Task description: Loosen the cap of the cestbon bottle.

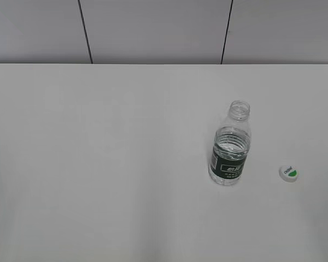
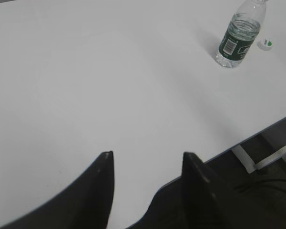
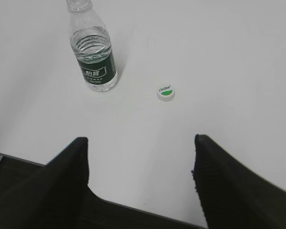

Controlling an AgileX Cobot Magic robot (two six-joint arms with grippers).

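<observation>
While the cestbon bottle [image 1: 230, 148] stands upright and uncapped, its cap [image 1: 289, 173] lies on the table [image 1: 98, 164] nearby. Left gripper [image 2: 148, 160] and right gripper [image 3: 140, 143] both gape wide, holding nothing.

Cut off and unreadable
The cestbon bottle [image 3: 91, 50] loses its mouth at the picture's top edge; the cap [image 2: 265, 44] print is too small to read.

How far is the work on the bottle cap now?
Done: the cap lies on the table, right of the upright, open-necked cestbon bottle. In hand: nothing; the left gripper and right gripper are open and empty. Nothing visibly remains.
</observation>
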